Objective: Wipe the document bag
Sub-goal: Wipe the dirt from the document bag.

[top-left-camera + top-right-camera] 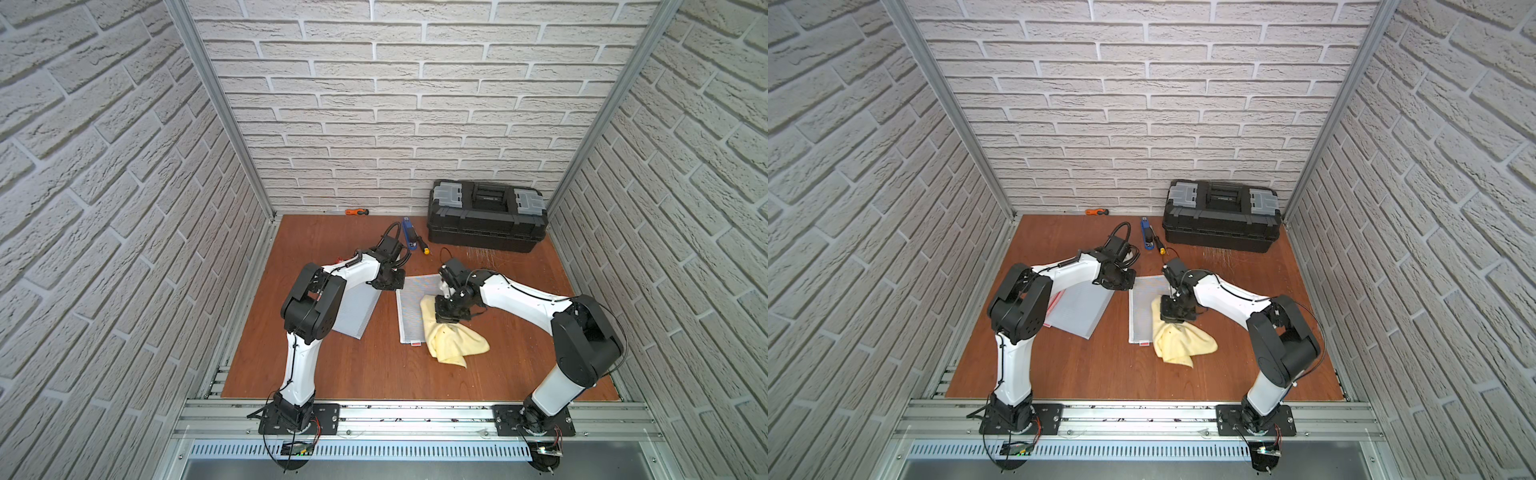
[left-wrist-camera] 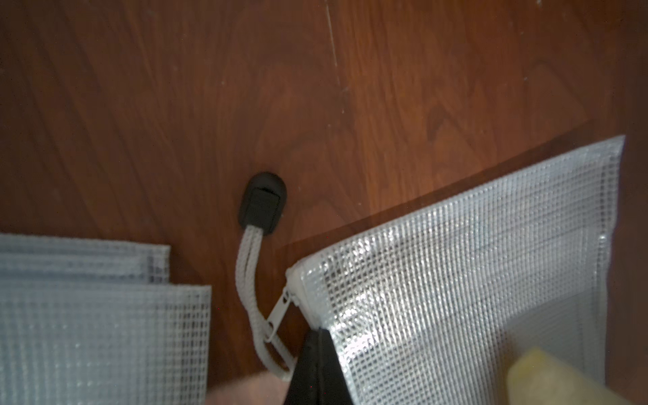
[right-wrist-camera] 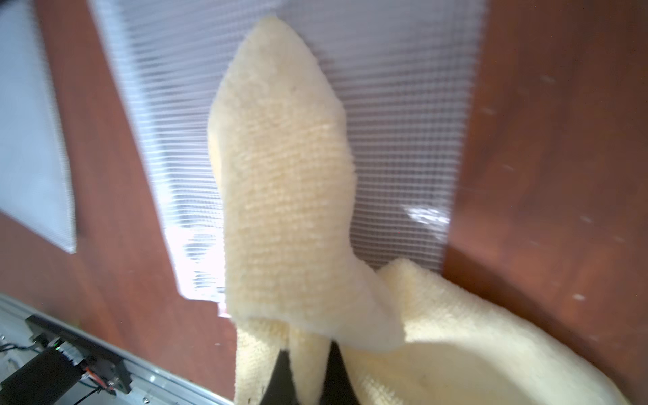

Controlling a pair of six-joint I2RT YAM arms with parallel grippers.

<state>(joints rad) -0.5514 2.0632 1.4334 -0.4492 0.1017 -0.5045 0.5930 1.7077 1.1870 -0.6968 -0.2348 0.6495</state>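
And here it is: the translucent white mesh document bag (image 1: pixel 413 309) is lying flat around the middle of the brown wooden desk (image 1: pixel 332 374). The pale yellow terry cloth (image 1: pixel 455 343) is draping over its right side and spilling onto bare wood toward the desk's right edge. The right pincer (image 3: pixel 308 377) is clamping a fold of that cloth, jaws closed on it, and is holding it down on the mesh. At the bag's far left corner, by the black-tipped corded zip pull (image 2: pixel 262 205), the left pincer (image 2: pixel 315 368) is standing with jaws closed together, tip pressing on the zip edge, seemingly pinning it. Mid-wipe, I'd say. Doing it well is going to mean light, even pressure, strokes running away from the pinned corner so the thin bag is not bunching, and the trailing cloth lying flat. A second mesh bag (image 1: pixel 353 311) is lying just beside, toward the left edge, so the strokes are wanting to stay clear of it.
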